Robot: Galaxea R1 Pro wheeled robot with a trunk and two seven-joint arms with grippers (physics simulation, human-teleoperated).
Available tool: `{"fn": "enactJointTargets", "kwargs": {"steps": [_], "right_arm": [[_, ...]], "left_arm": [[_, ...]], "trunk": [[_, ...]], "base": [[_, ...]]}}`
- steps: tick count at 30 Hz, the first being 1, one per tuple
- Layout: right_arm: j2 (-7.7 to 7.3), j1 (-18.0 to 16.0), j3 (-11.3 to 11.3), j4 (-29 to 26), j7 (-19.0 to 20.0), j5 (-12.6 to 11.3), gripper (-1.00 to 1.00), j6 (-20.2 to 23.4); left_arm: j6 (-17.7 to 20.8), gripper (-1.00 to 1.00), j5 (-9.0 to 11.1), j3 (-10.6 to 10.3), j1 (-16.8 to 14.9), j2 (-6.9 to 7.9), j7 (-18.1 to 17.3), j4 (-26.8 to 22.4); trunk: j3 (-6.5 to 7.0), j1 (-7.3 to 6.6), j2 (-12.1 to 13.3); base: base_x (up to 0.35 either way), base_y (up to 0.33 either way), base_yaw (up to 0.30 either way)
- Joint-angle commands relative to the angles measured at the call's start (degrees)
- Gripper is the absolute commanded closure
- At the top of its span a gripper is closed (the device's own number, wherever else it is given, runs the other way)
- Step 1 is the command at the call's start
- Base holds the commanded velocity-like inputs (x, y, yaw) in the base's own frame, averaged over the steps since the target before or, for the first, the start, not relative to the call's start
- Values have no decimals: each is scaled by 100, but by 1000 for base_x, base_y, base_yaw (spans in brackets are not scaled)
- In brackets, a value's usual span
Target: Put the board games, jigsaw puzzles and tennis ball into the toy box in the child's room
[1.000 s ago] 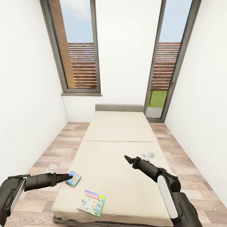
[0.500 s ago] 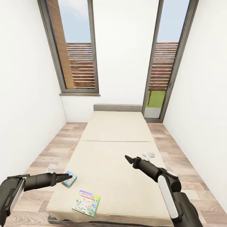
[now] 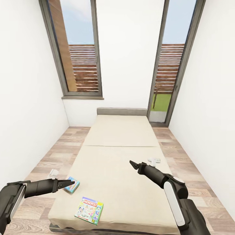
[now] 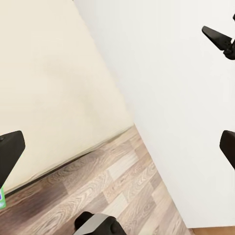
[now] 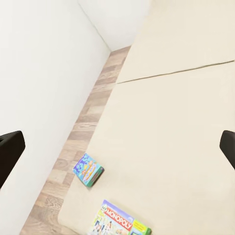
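Still early — two board games, blue [image 3: 72, 186] at 11 o'clock of the green-edged one [image 3: 89, 210], unlifted on bed [image 3: 120, 153]; left gripper [image 3: 70, 182] and right gripper [image 3: 132, 164] spread apart, empty.

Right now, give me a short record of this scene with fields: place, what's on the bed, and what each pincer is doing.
place: white-walled room, wood plank floor, two tall dark-framed windows
bed: beige mattress, dark headboard at the far end
blue board game: near the bed's left edge
green-edged board game: flat, close to the bed's near edge, apart from the blue one
left pincer: open, empty, tips in front of the blue game in the head view
right pincer: open, empty, above the mattress
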Motion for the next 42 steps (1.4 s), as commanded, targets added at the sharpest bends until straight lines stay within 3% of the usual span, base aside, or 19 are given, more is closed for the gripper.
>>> {"fn": "enactJointTargets", "kwargs": {"steps": [1, 16, 25, 31, 32, 39, 42], "right_arm": [[3, -6, -7, -3, 8, -15, -100, 33], [-6, -5, -25, 4, 20, -25, -100, 33], [-4, -5, -26, 4, -11, -19, -100, 31], [-9, -6, -35, -12, -8, -7, -100, 57], [-14, -6, -95, -16, 0, -2, -100, 80], [-14, -6, -318, -45, 23, -17, -100, 106], [-16, -6, -359, -48, 31, -17, -100, 109]], "left_arm": [[61, -100, 0, 3, -5, 0, -20, -1], [78, -100, 38, 2, -5, -71, 484, -1], [129, -100, 38, 0, -5, -197, 856, -1], [379, -100, 21, -11, -5, -320, 1481, -1], [473, -100, 11, -12, -5, -367, 1814, -1], [540, -100, -7, -27, 29, -328, 1951, 61], [546, -100, -113, -27, 68, -305, 2053, 72]], "trunk": [[-13, 4, -13], [-13, 4, -13], [-175, 201, -374], [-282, 333, -615], [-300, 355, -655], [-426, 509, -935], [-480, 575, -1056]], "base": [[0, 0, 0], [0, 0, 0], [0, 0, 0], [0, 0, 0], [0, 0, 0], [0, 0, 0], [0, 0, 0]]}}
